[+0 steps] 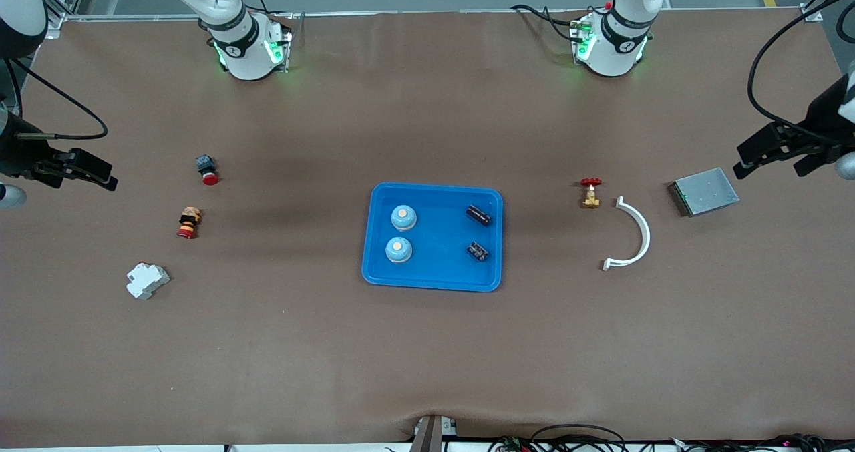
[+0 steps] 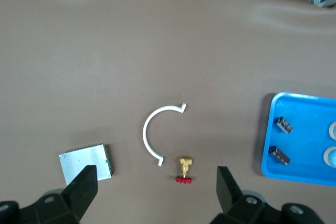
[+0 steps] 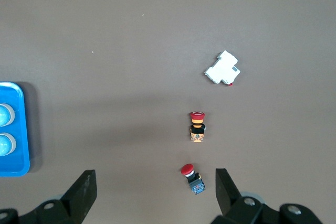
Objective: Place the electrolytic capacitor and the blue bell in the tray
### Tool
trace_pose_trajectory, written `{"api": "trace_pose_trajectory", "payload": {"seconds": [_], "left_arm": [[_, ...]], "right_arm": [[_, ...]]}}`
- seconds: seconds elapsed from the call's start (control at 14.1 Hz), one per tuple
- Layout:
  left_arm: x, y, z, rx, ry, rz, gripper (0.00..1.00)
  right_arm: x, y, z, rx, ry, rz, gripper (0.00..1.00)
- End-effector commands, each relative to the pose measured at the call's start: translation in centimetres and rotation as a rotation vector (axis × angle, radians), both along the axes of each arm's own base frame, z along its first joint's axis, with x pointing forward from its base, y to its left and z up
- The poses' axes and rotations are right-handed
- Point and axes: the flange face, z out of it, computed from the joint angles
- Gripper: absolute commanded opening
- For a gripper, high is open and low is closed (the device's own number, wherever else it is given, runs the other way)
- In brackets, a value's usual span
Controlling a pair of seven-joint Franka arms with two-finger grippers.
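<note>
Two red-capped buttons [image 1: 207, 169], white breaker [image 1: 147, 281], valve [image 1: 590, 192], white arc [image 1: 633, 233], grey box [image 1: 705, 191].

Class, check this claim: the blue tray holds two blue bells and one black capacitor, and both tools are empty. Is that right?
Not quite. The front view shows two black capacitors in the blue tray, not one. The rest stands: two blue bells are in it, and the left tool and right tool are empty.

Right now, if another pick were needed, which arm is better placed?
Neither: the tray already holds both blue bells and both capacitors. The left gripper hangs open near the grey box, the right gripper open near the push buttons.
</note>
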Motion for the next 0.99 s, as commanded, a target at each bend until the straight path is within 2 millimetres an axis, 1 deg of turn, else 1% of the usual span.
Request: {"api": "trace_pose_trajectory", "payload": {"seconds": [0.0, 0.28, 0.57, 0.92], "left_arm": [[0.09, 0.18, 0.35, -0.008, -0.024, -0.015, 1.0], [0.11, -0.1, 0.54, 0.009, -0.022, -0.021, 1.0], [0.11, 0.19, 0.44, 0.012, -0.019, -0.015, 1.0], [0.1, 0.1, 0.45, 0.01, -0.019, -0.007, 1.0]], "right_arm": [[-0.68, 0.02, 0.88, 0.012, -0.008, -0.012, 1.0], [-0.63, -0.06, 0.73, 0.012, -0.006, -0.015, 1.0], [-0.66, -0.06, 0.64, 0.012, -0.003, -0.015, 1.0], [-0.66, -0.06, 0.64, 0.012, -0.003, -0.015, 1.0]]}}
